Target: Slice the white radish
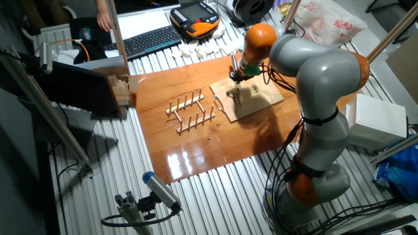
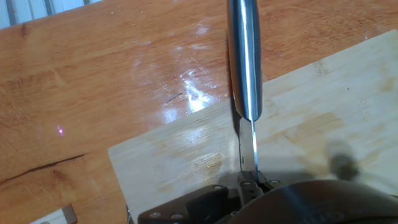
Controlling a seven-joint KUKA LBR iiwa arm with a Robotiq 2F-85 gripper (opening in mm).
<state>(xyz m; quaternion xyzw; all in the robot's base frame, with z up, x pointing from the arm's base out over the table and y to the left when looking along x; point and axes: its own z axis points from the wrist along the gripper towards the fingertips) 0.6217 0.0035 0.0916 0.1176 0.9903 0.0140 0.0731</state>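
My gripper (image 1: 236, 76) hangs over the far left part of the light wooden cutting board (image 1: 248, 98). In the hand view the gripper (image 2: 249, 182) is shut on a steel knife (image 2: 244, 68), seen edge-on and pointing away from the hand. The knife is held up over the board. The white radish shows in neither view; the arm covers part of the board in the fixed view.
A wooden peg rack (image 1: 191, 111) stands left of the board. A row of white chunky blocks (image 1: 196, 51) lies at the back, near a keyboard (image 1: 153, 40) and a teach pendant (image 1: 194, 18). Wooden blocks (image 1: 121, 91) sit at the table's left edge.
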